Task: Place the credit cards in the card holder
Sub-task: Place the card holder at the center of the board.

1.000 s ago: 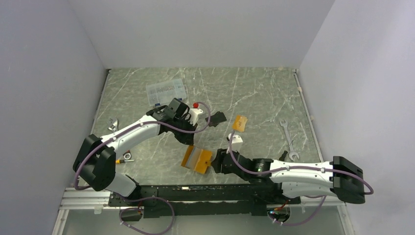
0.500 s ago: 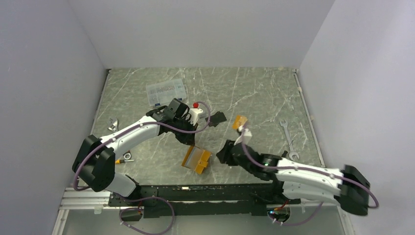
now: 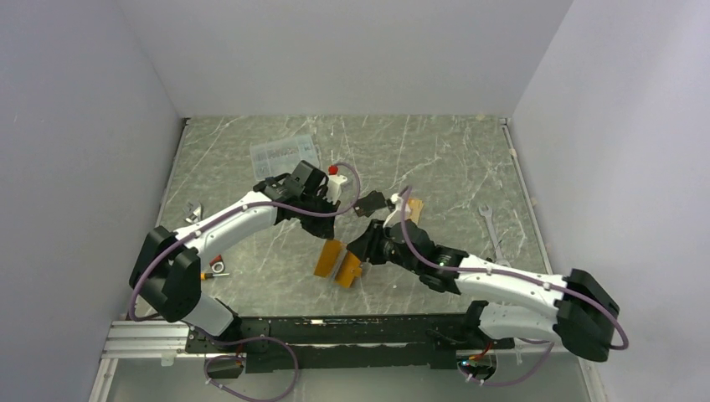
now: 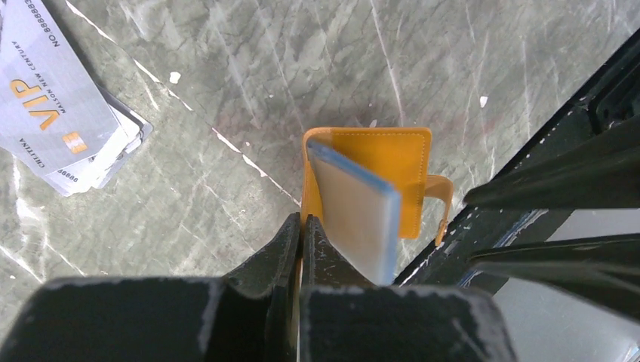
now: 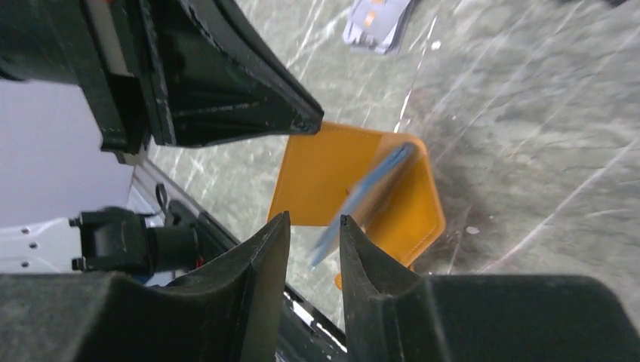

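The card holder (image 4: 392, 154) is an orange wallet, standing half open with its pale blue-grey inner panel (image 4: 355, 219) swung out. My left gripper (image 4: 302, 224) is shut on its orange cover from above; in the top view the left gripper (image 3: 326, 237) holds the card holder (image 3: 339, 264) tilted up off the table. My right gripper (image 5: 314, 223) is open, its tips just short of the inner panel's edge (image 5: 370, 192), with nothing gripped. Whitish credit cards (image 4: 64, 124) lie stacked beside it. These cards, dark in the top view, and an orange card (image 3: 413, 209) lie behind the grippers.
A clear plastic compartment box (image 3: 283, 153) sits at the back left. A wrench (image 3: 494, 234) lies to the right, and small tools (image 3: 201, 216) lie on both sides of the left arm. The table's front rail (image 3: 335, 322) runs close below the wallet.
The right arm swung up and left beside the wallet, and its jaws narrowed. The left gripper kept hold of the wallet, barely moving.
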Controlling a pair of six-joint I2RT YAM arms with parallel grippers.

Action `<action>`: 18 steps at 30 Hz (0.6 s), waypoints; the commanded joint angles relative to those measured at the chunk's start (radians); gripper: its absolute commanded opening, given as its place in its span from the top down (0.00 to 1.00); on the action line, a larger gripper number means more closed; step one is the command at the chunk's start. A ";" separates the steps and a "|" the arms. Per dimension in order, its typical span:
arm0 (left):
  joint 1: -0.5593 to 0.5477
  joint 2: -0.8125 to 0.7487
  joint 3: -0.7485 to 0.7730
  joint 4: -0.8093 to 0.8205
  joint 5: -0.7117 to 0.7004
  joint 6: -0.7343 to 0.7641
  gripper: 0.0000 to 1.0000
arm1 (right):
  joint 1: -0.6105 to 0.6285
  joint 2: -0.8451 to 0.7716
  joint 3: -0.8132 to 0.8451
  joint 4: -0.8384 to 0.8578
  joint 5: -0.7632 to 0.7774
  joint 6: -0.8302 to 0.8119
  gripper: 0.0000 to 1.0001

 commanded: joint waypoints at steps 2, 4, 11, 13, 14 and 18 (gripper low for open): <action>-0.005 0.018 -0.002 0.001 -0.016 -0.018 1.00 | 0.004 0.110 0.009 0.161 -0.125 -0.014 0.71; -0.003 0.028 -0.007 0.004 -0.027 -0.004 1.00 | -0.002 0.125 -0.025 0.174 -0.133 -0.012 0.72; 0.001 0.060 -0.020 0.019 -0.057 0.030 1.00 | -0.013 0.141 -0.107 0.200 -0.156 0.009 0.75; 0.001 0.069 -0.023 0.021 -0.061 0.035 1.00 | -0.013 0.131 -0.123 0.196 -0.157 0.007 0.75; 0.002 0.071 -0.025 0.022 -0.063 0.039 1.00 | -0.013 0.129 -0.132 0.200 -0.156 0.009 0.76; 0.002 0.084 -0.039 0.036 -0.069 0.047 1.00 | -0.015 0.143 -0.177 0.248 -0.202 0.027 0.77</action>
